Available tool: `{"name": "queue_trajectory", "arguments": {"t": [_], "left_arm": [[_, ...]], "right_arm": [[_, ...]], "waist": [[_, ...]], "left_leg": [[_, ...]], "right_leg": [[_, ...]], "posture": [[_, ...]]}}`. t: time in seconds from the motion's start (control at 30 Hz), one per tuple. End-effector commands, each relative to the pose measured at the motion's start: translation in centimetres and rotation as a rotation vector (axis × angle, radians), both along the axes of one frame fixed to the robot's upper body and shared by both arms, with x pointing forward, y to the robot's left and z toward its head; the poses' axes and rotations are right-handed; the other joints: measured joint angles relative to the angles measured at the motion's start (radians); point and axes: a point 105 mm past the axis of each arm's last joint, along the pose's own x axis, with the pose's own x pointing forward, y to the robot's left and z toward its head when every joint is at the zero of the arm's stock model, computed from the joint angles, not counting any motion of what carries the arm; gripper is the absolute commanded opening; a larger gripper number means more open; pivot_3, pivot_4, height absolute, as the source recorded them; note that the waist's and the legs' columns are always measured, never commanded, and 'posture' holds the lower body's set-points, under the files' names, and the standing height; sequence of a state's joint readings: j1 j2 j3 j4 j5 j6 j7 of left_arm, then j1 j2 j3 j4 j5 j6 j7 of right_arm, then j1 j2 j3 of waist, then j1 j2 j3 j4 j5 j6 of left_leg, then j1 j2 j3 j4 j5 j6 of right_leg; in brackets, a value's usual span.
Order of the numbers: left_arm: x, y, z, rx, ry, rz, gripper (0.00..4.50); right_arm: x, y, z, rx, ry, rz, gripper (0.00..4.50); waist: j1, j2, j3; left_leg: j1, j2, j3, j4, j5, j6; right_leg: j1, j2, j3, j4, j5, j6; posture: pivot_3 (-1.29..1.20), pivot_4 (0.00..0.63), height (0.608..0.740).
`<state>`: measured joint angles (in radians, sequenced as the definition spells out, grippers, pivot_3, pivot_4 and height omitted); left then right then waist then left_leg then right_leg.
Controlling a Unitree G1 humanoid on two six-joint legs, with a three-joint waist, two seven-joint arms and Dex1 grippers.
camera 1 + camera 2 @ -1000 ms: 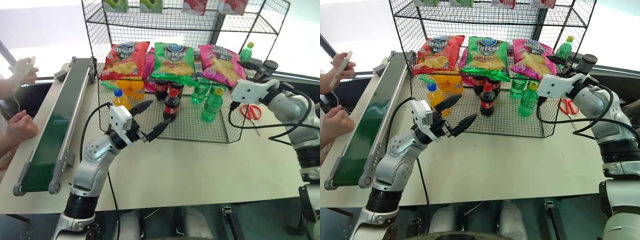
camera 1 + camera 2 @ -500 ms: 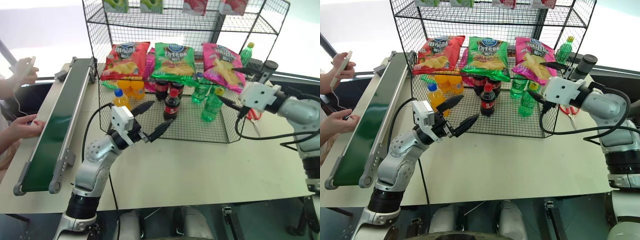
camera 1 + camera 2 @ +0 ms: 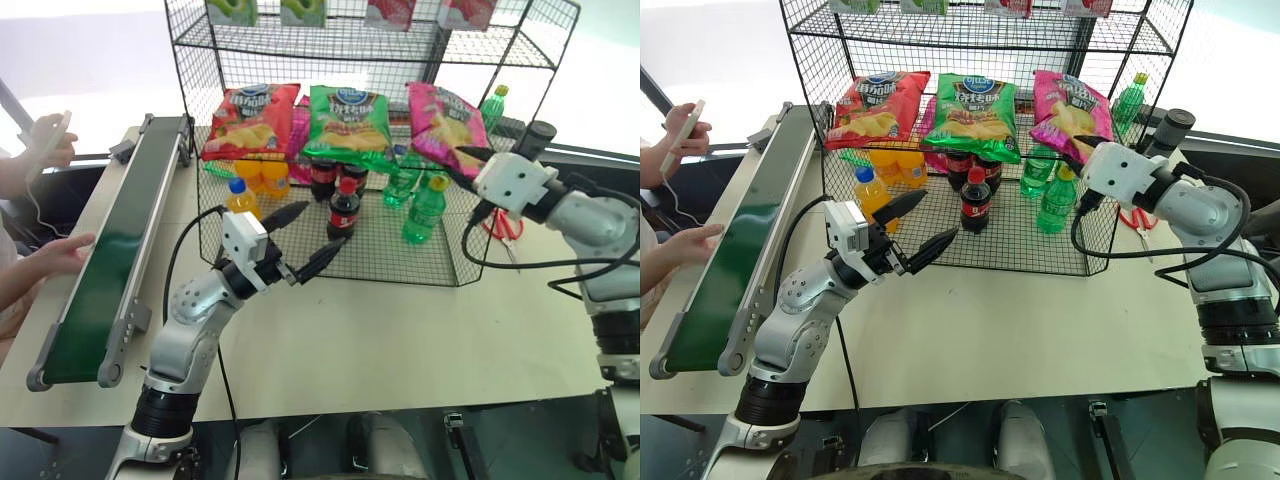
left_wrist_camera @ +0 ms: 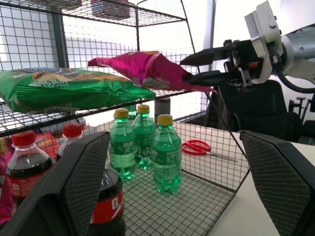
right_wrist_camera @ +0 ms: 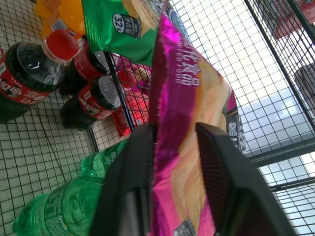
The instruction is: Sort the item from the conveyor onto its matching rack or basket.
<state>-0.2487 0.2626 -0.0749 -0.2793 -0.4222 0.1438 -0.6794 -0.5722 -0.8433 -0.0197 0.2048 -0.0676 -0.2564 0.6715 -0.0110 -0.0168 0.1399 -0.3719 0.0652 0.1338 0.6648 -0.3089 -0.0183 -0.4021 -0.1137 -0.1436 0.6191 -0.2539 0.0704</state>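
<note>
The item, a magenta-pink crisp bag [image 3: 443,113], lies at the right end of the rack's [image 3: 330,46] middle shelf, its front edge sticking out past the wire. My right gripper [image 3: 463,160] is shut on that front edge, and the right wrist view has the pink foil [image 5: 181,113] pinched between both fingers [image 5: 129,187]. In front of the rack, over the table, my left gripper [image 3: 321,227] hangs open and holds nothing. The dark green conveyor [image 3: 112,258] runs along the table's left side with a bare belt.
A red crisp bag [image 3: 248,120] and a green crisp bag [image 3: 347,122] share the shelf. Cola bottles [image 3: 343,208], green bottles [image 3: 425,210] and orange bottles [image 3: 240,197] stand on the rack's floor. Red scissors [image 3: 505,222] lie right of it. A person's hand [image 3: 60,255] reaches toward the belt.
My right gripper has gone from open to shut on the pink bag's front edge and rolled, tipping the bag. The person's lower hand has moved toward the belt. The left arm stayed still.
</note>
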Motion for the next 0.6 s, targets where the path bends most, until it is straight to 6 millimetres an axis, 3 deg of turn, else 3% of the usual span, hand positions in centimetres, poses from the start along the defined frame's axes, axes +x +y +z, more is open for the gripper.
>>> {"name": "queue_trajectory", "arguments": {"t": [0.03,0.3,0.4,0.5,0.6], "left_arm": [[-0.6,-0.2,1.1,0.0,-0.056,-0.005,4.5],[-0.7,-0.1,1.1,-0.001,-0.055,0.0,4.5],[-0.7,0.1,1.1,-0.002,-0.05,0.003,4.5],[-0.7,0.5,0.8,0.015,-0.047,0.009,4.5],[-0.7,1.2,0.5,0.041,-0.04,0.011,4.5]], "right_arm": [[0.0,-0.4,2.1,-0.019,-0.083,-0.007,0.11],[1.1,-1.2,2.5,-0.146,-0.152,-0.041,0.11],[0.8,-1.1,2.1,-0.101,-0.117,-0.005,0.11],[0.0,-0.5,2.1,0.01,-0.068,0.052,0.95],[-1.1,-0.4,2.4,0.05,-0.046,0.089,2.25]], "waist": [[0.0,0.0,0.0],[-0.002,0.0,0.0],[0.0,0.0,0.0],[-0.001,0.0,0.0],[0.0,0.0,0.0]], "left_leg": [[0.0,0.0,0.0,0.0,0.0,0.0],[0.0,0.0,0.0,0.0,0.0,0.0],[0.0,0.0,0.0,0.0,0.0,0.0],[0.0,0.0,0.0,0.0,0.0,0.0],[0.0,0.0,0.0,0.0,0.0,0.0]], "right_leg": [[0.0,0.0,0.0,0.0,0.0,0.0],[0.0,0.0,0.0,0.0,0.0,0.0],[0.0,0.0,0.0,0.0,0.0,0.0],[0.0,0.0,0.0,0.0,0.0,0.0],[0.0,0.0,0.0,0.0,0.0,0.0]], "posture": [[0.0,0.15,0.738],[0.0,0.15,0.738],[0.0,0.15,0.738],[0.0,0.15,0.738],[0.0,0.15,0.738]]}}
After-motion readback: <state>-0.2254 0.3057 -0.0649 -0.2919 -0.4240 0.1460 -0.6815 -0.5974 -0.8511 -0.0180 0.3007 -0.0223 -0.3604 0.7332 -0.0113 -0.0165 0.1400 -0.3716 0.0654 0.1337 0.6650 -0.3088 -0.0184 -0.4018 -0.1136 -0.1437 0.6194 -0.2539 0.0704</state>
